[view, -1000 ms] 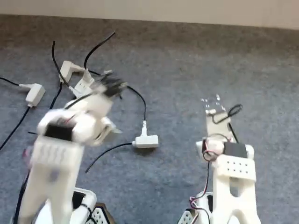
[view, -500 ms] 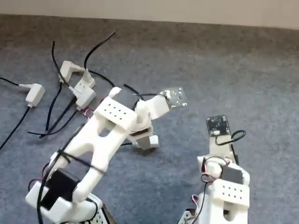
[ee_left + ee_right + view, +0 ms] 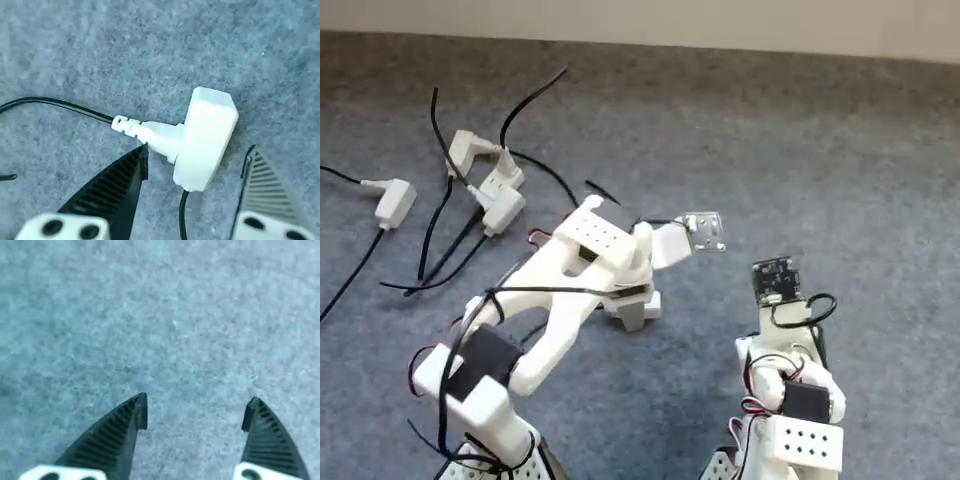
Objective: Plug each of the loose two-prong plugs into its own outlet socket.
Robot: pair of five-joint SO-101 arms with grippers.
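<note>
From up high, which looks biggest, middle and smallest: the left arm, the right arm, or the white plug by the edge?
1. Left arm
2. Right arm
3. White plug
Both arms sit nearer the camera, which makes them look bigger.

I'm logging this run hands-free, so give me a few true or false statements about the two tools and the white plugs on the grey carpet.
1. The left tool is open, with the white plastic plug block seen between its fingers. True.
2. The right tool grips a plug. False: it is open over bare grey carpet.
3. That plug block trails a red cable. False: it has a black cable.
4. A lone white plug lies near the high view's left edge. True.
</note>
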